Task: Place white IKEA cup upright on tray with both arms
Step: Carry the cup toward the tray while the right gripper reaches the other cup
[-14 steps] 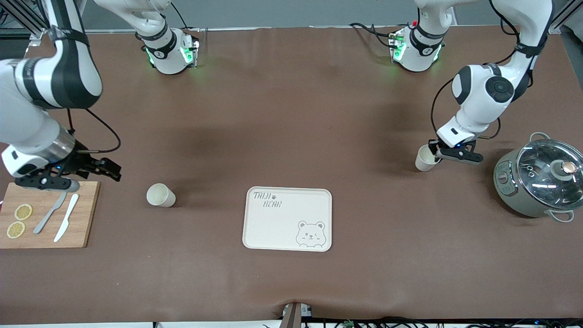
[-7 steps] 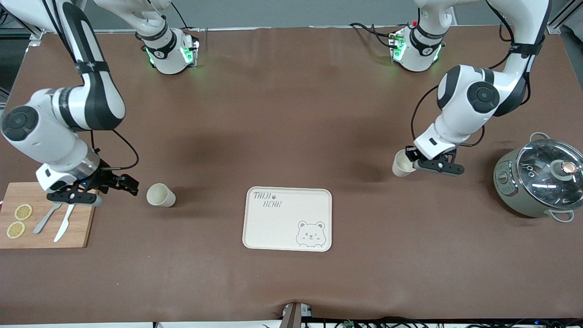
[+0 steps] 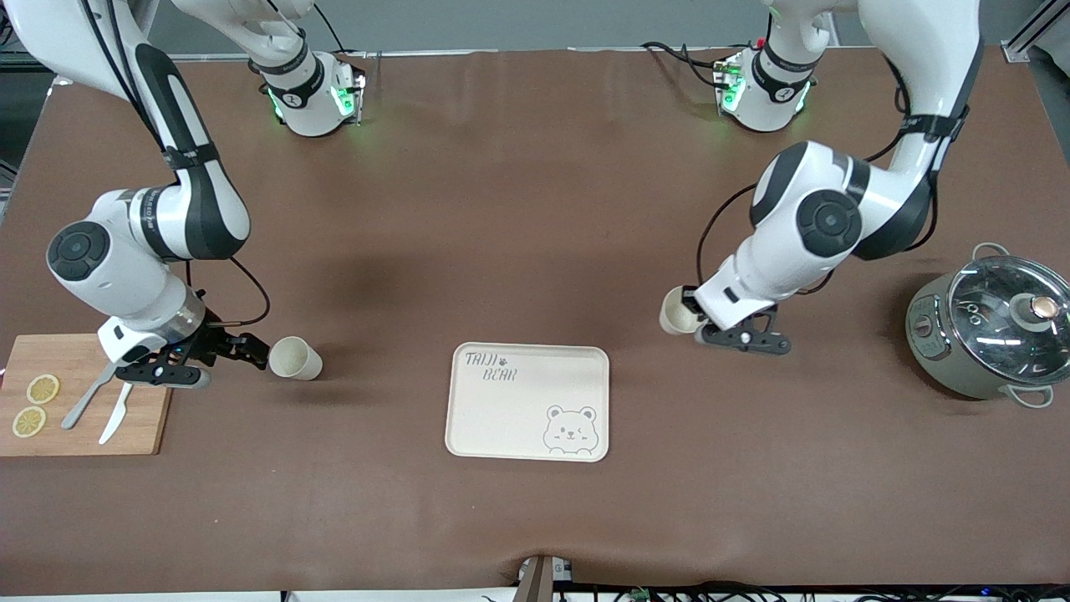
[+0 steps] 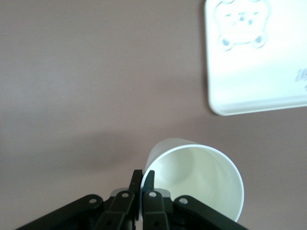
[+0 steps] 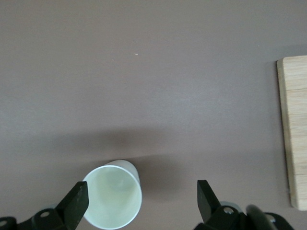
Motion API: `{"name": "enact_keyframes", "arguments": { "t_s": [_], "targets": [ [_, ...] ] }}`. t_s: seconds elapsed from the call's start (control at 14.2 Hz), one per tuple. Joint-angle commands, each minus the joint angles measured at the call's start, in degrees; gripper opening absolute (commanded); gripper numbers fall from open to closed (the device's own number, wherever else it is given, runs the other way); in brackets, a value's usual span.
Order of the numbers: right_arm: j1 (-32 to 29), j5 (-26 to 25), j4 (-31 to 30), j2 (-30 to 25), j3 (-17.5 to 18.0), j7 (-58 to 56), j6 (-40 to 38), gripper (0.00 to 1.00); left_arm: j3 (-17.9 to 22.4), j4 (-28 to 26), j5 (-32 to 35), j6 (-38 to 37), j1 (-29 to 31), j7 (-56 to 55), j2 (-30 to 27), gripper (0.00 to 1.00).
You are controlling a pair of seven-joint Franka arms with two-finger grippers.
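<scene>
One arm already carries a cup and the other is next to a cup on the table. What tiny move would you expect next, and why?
Probably the left pincer, shut on the rim of its cup, should carry it the short way over the tray; the tray holds no cup yet. The right pincer is open beside the other cup, which stands on the table between the cutting board and the tray, so its grasp likely comes afterwards.

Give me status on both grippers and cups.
Left gripper shut on a cup's rim, carried over the table beside the tray. Right gripper open, beside the standing cup. Tray holds nothing yet.
</scene>
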Motion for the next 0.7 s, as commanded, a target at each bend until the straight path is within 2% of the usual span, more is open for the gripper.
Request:
{"name": "enact_keyframes", "arguments": {
  "t_s": [0.0, 0.21, 0.35, 0.63],
  "targets": [
    [-0.96, -1.71, -0.12, 1.20, 0.20, -0.05, 1.54, 1.00, 0.36, 9.02, -0.02, -2.76, -2.89, -2.50, 7.17, 0.00],
    [-0.96, -1.71, -1.52, 2.00, 0.20, -0.05, 5.13, 1.00, 0.71, 15.08, 0.86, -2.76, -5.01, -3.91, 12.45, 0.00],
    [-0.96, -1.71, -1.88, 2.79, 0.11, -0.05, 6.11, 1.00, 2.20, 17.29, 1.39, -2.76, -6.94, -3.99, 14.48, 0.00],
    [-0.96, -1.71, -2.75, 3.23, 0.11, -0.05, 7.07, 1.00, 8.60, 22.04, 2.09, -2.15, -15.19, -6.98, 17.47, 0.00]
  ]
}}
